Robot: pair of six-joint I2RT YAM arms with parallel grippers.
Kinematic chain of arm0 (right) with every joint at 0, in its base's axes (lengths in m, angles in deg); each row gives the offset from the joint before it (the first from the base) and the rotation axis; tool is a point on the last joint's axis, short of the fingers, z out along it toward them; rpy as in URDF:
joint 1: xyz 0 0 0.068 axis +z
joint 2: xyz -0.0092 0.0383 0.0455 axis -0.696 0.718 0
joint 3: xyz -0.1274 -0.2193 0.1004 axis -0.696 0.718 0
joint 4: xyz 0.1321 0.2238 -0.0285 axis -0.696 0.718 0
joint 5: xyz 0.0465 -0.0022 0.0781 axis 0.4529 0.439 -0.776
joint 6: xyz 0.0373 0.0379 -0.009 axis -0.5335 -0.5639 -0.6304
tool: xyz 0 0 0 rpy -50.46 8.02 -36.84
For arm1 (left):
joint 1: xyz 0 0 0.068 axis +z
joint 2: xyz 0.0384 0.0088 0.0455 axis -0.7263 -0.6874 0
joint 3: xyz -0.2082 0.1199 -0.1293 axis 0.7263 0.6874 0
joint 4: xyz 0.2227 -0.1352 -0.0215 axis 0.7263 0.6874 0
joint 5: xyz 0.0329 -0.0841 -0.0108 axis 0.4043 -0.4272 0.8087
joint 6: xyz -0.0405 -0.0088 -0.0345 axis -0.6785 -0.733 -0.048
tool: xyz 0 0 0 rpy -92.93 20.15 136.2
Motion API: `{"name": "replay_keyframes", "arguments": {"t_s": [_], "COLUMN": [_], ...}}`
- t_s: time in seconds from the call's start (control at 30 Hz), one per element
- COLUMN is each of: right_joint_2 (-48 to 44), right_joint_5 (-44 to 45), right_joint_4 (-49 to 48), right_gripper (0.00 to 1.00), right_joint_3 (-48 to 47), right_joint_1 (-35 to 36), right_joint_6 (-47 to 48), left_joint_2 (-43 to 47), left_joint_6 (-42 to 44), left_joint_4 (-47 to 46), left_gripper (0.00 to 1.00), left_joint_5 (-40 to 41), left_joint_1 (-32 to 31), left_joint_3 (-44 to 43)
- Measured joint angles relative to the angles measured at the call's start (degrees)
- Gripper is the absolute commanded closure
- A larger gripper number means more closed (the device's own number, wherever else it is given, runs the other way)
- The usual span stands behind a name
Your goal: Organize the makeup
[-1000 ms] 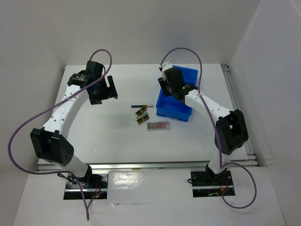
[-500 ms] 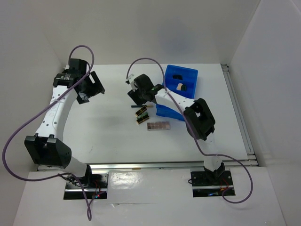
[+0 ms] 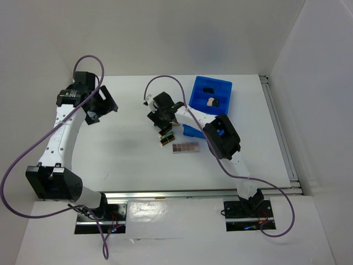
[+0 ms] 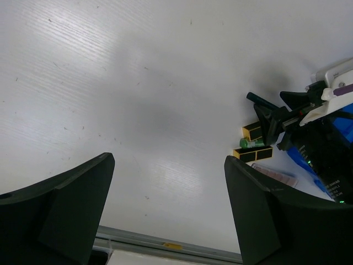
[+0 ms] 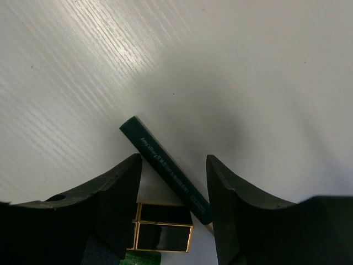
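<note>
Pencil pickup is judged to be the step in hand. The right gripper [image 5: 173, 163] is held with its jaws spread and nothing gripped, just above the dark-green pencil [image 5: 163, 165], which lies flat on the white table [image 5: 248, 66] and runs diagonally through the gap between the two fingers. A black-gold lipstick tube [image 5: 162, 234] lies just beside the pencil's nearer end; whether the two touch cannot be told. A brown-pink palette strip [image 3: 186, 148] is seen on the table nearby, and the blue compartment bin [image 3: 225, 87], with a beige sponge [image 3: 211, 101] already inside, stands beyond the right arm.

To do the step well, the wrist should be turned until the pads face the pencil's long sides, so that the closure is made across its thin width and not along it. The fingers should be lowered until the tips almost meet the table, and the grip should be taken near mid-length, away from the lipstick tube, so that the tube is not dragged. A slim pencil is likely to roll or pivot if caught off-centre, so a slow, even closure is advised.

The left gripper [image 4: 168, 163] is parked with jaws wide apart and empty over bare table, well apart from the makeup.
</note>
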Motion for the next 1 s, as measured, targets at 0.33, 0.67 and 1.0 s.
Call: {"name": "replay_keyframes", "arguments": {"t_s": [0.33, 0.67, 1.0], "right_joint_2": [5.6, 8.8, -7.8], "right_joint_5": [0.2, 1.8, 6.9], "right_joint_4": [-0.5, 0.1, -3.3], "right_gripper": [0.94, 1.0, 1.0], "right_joint_3": [-8.1, -16.7, -8.5], "right_joint_1": [-0.5, -0.6, -0.9], "right_joint_6": [0.1, -0.5, 1.0], "left_joint_2": [0.9, 1.1, 1.4], "left_joint_6": [0.1, 0.1, 0.1], "left_joint_4": [0.0, 0.0, -0.4], "left_gripper": [0.05, 0.05, 0.05], "left_joint_5": [0.0, 0.0, -0.3], "left_joint_1": [0.7, 0.9, 1.1], "left_joint_3": [0.4, 0.6, 0.8]}}
